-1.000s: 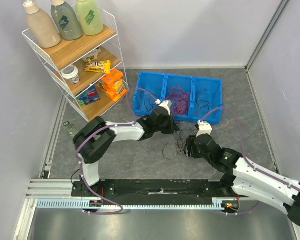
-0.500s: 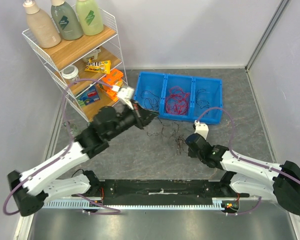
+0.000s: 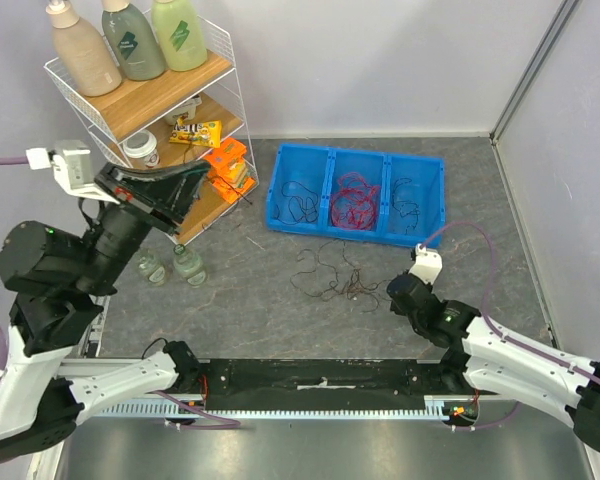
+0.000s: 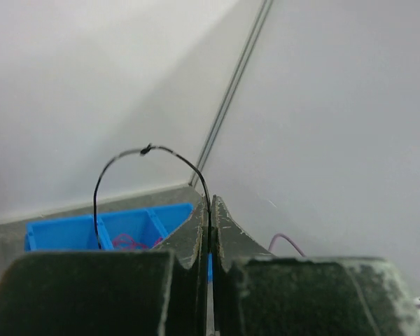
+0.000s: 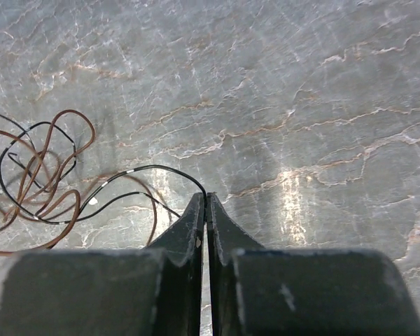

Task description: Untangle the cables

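The loose cables [image 3: 335, 282] lie on the table [image 3: 260, 305] between the blue bin [image 3: 310, 228] and the arm bases. They form a thin clump of black and red-brown loops whose long axis runs left to right, with its right end just beside the right gripper [image 3: 390, 293]. More cables sit in the bin's three compartments, black in the left and right ones and red in the middle. The right wrist view shows the right gripper's fingers [image 5: 192, 224] pressed together on a black strand [image 5: 154, 166] that runs leftward from the tips into the clump. The left gripper [image 3: 198, 172] is raised high beside the shelf [image 3: 160, 90] and points toward the bin. Its fingers [image 4: 196, 231] are also closed tight, pinching a black wire [image 4: 148, 148] that arches up from the tips, over to the left and down.
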Controlling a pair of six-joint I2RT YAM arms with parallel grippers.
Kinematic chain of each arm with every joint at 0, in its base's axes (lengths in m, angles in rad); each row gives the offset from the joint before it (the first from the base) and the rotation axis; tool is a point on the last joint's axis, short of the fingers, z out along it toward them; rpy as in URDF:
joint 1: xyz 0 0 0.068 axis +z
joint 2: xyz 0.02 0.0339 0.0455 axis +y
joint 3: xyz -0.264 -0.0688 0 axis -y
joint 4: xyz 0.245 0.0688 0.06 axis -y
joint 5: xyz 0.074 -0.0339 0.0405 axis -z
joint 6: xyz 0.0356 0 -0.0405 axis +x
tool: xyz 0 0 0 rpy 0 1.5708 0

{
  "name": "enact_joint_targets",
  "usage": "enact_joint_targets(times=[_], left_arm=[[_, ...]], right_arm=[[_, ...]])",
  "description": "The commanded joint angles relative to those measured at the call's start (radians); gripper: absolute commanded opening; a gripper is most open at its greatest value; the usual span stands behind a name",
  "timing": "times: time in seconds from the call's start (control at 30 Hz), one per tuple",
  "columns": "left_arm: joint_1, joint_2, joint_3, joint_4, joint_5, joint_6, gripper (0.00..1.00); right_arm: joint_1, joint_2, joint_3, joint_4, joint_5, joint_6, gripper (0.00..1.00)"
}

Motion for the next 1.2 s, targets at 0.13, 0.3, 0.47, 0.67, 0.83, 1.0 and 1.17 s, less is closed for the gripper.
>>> enact_joint_targets(times=[0.13, 0.3, 0.47, 0.67, 0.83, 1.0, 1.17], left_arm=[[-0.004, 0.077, 0.004, -0.033, 0.064, 0.045, 0.02], [-0.004, 0.070, -0.159, -0.003, 0.119, -0.046, 0.02], [-0.003, 0.039, -0.349, 0.076, 0.214, -0.120, 0.02], [-0.003, 0.044, -0.489, 0.134, 0.291, -0.213, 0.02], [-0.003, 0.045, -0.553, 0.177, 0.288, -0.343, 0.02], [-0.003, 0.071, -0.570, 0.178, 0.295, -0.371, 0.02], [-0.003, 0.085, -0.584, 0.197, 0.318, -0.399, 0.02]], right_arm=[[-0.003, -0.058, 0.060, 0.032, -0.117, -0.135, 0.39], [-0.003, -0.093, 0.121, 0.036, -0.331, -0.287, 0.71], [-0.003, -0.103, 0.261, 0.036, -0.555, -0.453, 0.84], [-0.001, -0.041, 0.367, 0.189, -0.778, -0.548, 0.94], [-0.001, 0.045, 0.291, 0.482, -0.941, -0.475, 0.98], [0.005, 0.101, 0.251, 0.685, -0.942, -0.352, 0.98], [0.013, 0.186, 0.244, 0.768, -0.850, -0.289, 0.81]])
